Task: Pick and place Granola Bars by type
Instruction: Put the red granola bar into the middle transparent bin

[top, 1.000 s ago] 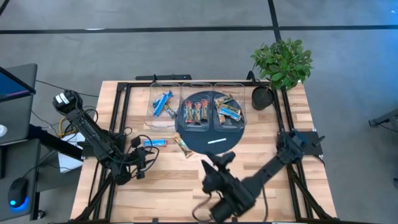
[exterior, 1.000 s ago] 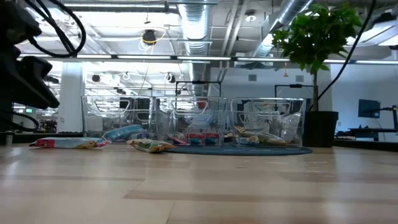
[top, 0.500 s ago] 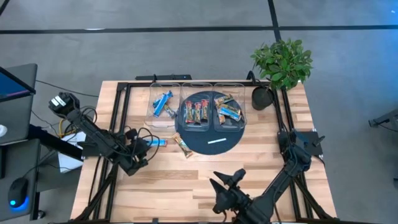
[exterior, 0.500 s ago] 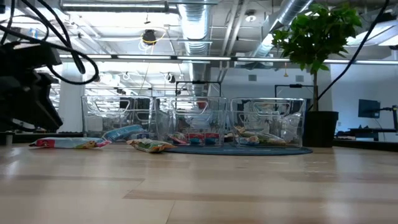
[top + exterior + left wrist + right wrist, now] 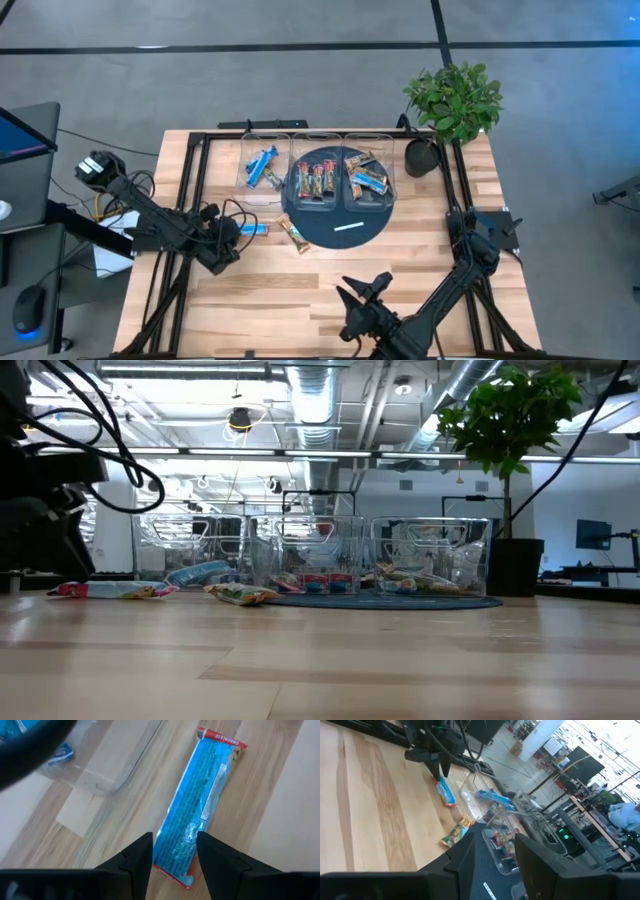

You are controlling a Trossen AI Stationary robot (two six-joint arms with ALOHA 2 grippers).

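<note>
The left pincer [image 5: 228,240] hangs over the loose blue bar [image 5: 250,229], which lies flat on the worktop [image 5: 300,290] near its left edge, just in front of the left bin [image 5: 262,190]. In the left wrist view the two dark fingers [image 5: 137,857] stand parted with one end of the blue bar [image 5: 197,810] between them, not yet closed on it; this looks like the line-up for a grasp along the bar's narrow width.

The sorting only partly reads by type: mostly blue bars [image 5: 262,165] in the left bin, red-dark bars [image 5: 317,180] in the middle bin [image 5: 318,138], orange-brown bars [image 5: 366,178] with a blue one in the right bin [image 5: 388,165]. One orange-brown bar [image 5: 293,235] still lies loose on the worktop, touching the near-left rim of the dark round mat [image 5: 325,235]. A thin white strip [image 5: 348,226] rests on the mat.

Room is good. The blue bar's near side is open wood, though the left bin's clear wall stands close behind it, so a lift probably needs to go up before going over that wall. The right pincer [image 5: 362,300] waits parted and empty near the worktop's front edge, well apart from everything. The potted plant [image 5: 452,105] stands at the far right corner, out of the way.
</note>
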